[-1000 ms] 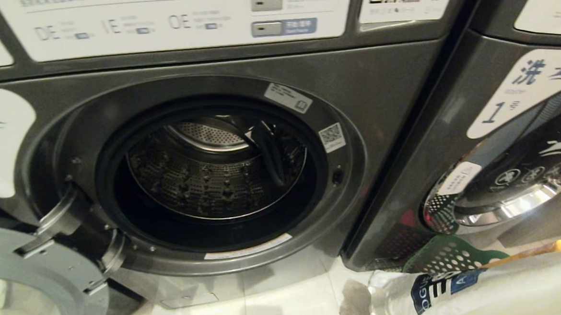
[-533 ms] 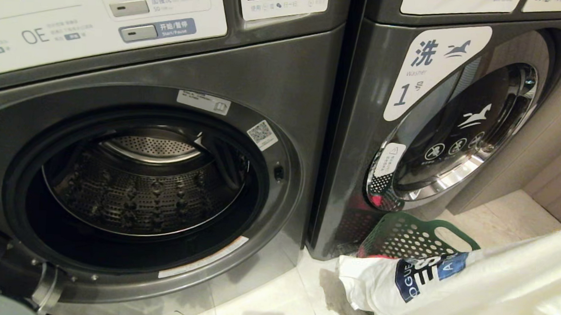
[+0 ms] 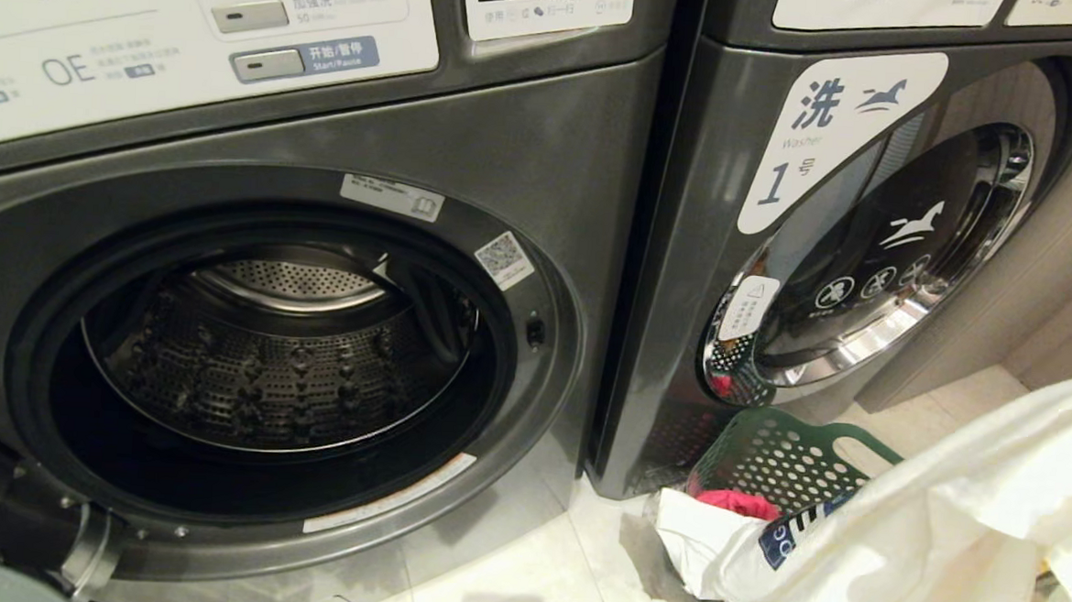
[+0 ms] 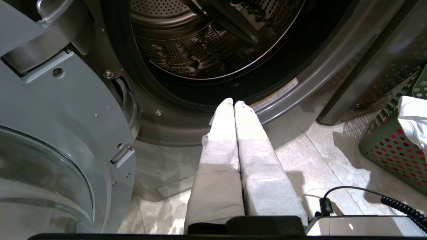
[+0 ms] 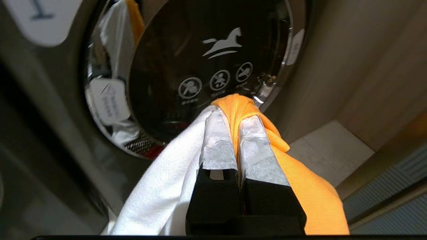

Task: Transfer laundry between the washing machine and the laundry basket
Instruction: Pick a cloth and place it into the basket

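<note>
gripping white and orange cloth (image 5: 186, 166) in right hand (image 5: 228, 121), left hand (image 4: 233, 103) together, washer drum (image 3: 276, 352) empty, green basket (image 3: 790, 452) holding laundry

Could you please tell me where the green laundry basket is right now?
The green laundry basket sits on the floor at the head view's lower right, against the closed washer, partly covered by a white garment.

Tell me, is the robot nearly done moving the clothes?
Not nearly. The washing machine stands open and its drum looks empty. The right gripper is shut on a white and orange garment, lifted above the green laundry basket. Something red lies in the basket. The left gripper is shut, holding nothing, near the open door.
</note>
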`<state>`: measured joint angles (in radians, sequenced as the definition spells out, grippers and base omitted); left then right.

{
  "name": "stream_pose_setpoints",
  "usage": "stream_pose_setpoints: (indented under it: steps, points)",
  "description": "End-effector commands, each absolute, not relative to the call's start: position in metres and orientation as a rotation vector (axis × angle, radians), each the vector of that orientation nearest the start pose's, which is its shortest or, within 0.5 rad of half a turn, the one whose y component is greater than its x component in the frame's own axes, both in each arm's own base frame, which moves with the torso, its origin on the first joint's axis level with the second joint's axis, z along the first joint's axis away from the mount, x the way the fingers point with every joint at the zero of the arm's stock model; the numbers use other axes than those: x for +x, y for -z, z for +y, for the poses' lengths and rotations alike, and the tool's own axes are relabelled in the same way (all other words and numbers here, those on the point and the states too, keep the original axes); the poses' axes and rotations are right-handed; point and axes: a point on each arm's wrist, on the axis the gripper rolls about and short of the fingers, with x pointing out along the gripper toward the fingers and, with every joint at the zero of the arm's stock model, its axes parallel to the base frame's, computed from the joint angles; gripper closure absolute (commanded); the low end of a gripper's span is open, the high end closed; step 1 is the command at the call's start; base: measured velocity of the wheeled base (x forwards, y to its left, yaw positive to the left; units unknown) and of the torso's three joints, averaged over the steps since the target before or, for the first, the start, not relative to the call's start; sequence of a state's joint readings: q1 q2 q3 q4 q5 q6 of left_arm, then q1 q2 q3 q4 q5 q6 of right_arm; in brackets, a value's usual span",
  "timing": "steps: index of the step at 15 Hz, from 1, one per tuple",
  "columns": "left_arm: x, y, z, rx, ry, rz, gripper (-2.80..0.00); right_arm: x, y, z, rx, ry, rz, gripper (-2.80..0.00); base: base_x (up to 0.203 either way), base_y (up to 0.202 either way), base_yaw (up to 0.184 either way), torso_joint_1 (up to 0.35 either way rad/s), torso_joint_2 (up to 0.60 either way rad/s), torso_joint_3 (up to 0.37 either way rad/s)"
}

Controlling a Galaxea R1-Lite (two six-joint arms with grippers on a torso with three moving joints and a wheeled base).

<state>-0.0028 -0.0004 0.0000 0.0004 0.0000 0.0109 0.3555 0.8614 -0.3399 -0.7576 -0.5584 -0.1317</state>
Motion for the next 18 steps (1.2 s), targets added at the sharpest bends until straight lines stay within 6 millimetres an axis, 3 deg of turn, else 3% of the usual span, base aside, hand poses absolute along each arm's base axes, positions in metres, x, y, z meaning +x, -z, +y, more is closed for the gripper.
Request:
stream_pose_setpoints:
  steps: [1,5,10,15,18]
  points:
    - [-0.023,-0.075,0.000,0.011,0.003,0.000,0.00,0.110,-0.246,0.021,-0.017,0.278,-0.176,0.00,0.000,0.000,0.000,0.000,0.00,0.000]
    - [-0.023,-0.075,0.000,0.011,0.003,-0.001,0.00,0.121,-0.307,0.019,0.036,0.305,-0.246,0.00,0.000,0.000,0.000,0.000,0.00,0.000]
    - [-0.023,-0.075,0.000,0.011,0.003,0.000,0.00,0.114,-0.345,0.017,0.032,0.290,-0.343,0.00,0.000,0.000,0.000,0.000,0.00,0.000]
    - [-0.023,-0.075,0.000,0.011,0.003,-0.002,0.00,0.107,-0.366,0.016,0.019,0.285,-0.410,0.00,0.000,0.000,0.000,0.000,0.00,0.000]
    - [-0.023,-0.075,0.000,0.011,0.003,-0.001,0.00,0.110,-0.362,0.016,0.014,0.287,-0.396,0.00,0.000,0.000,0.000,0.000,0.00,0.000]
